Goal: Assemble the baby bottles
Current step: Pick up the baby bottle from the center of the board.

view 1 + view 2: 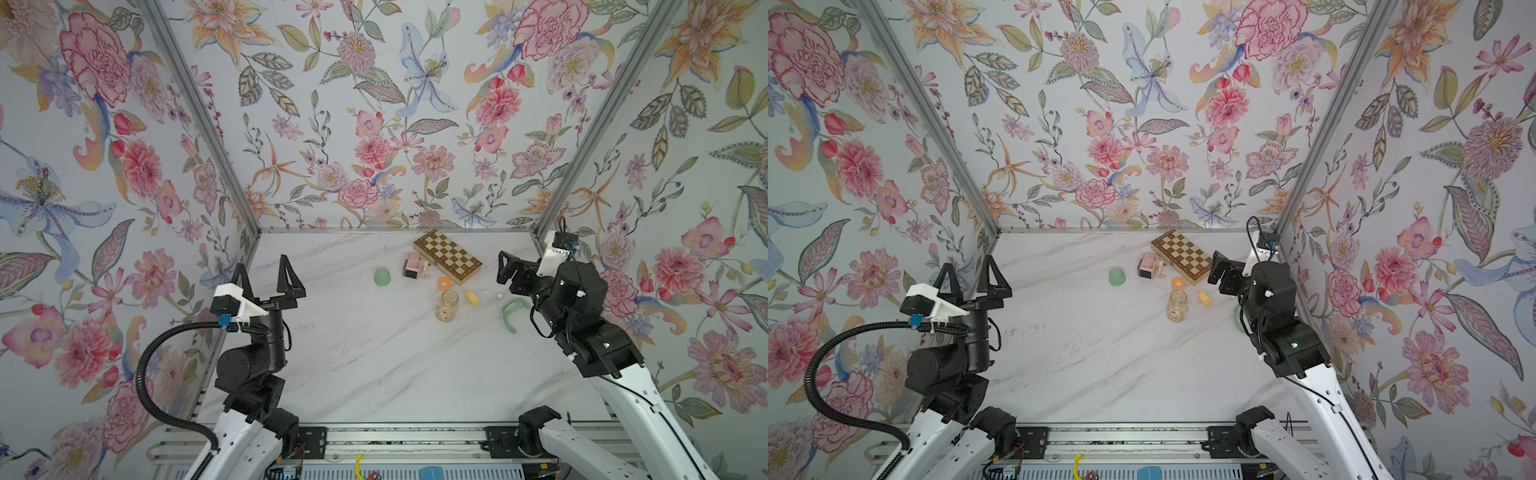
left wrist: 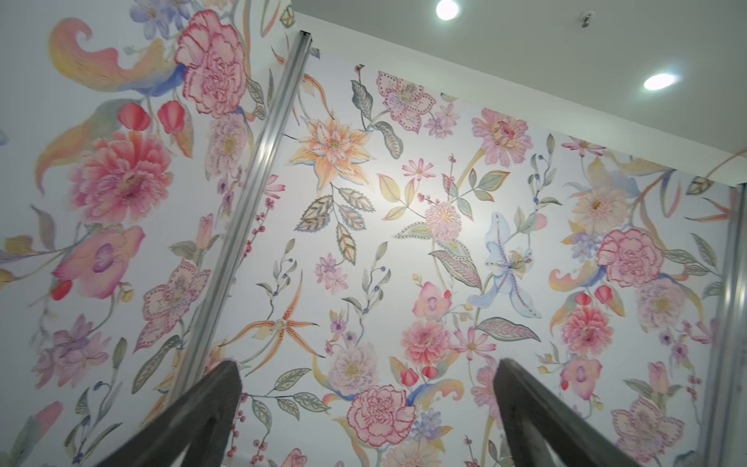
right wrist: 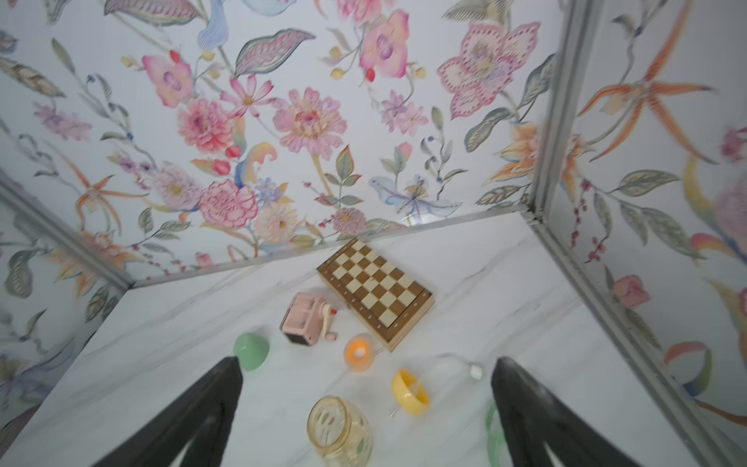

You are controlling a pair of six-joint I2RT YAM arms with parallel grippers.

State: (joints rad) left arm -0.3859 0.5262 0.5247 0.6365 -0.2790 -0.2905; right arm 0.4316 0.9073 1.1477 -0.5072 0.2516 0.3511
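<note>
The marble table (image 1: 365,374) carries every part loose toward its far right quarter, and nothing is assembled. The left gripper (image 1: 262,262) is raised at the left edge, jaws wide and empty, well apart from the parts. The right gripper (image 1: 502,268) is likewise spread wide and empty, and hovers near them. A folded chessboard (image 1: 448,256) sits at the back. The clear bottle (image 1: 447,305) stands upright with its mouth open, between the handled collar (image 1: 513,313) and the mint dome cap (image 1: 382,276). The yellow ring (image 1: 472,298) lies just beside it. I judge the bottle light, rigid, smooth and liable to tip, so the grip should go across the body, low down. In a top view the right arm (image 1: 1266,316) covers most of the collar. Only the right wrist view shows a white-tipped clear straw (image 3: 475,370) plainly. The left wrist view shows wallpaper and no parts.
</note>
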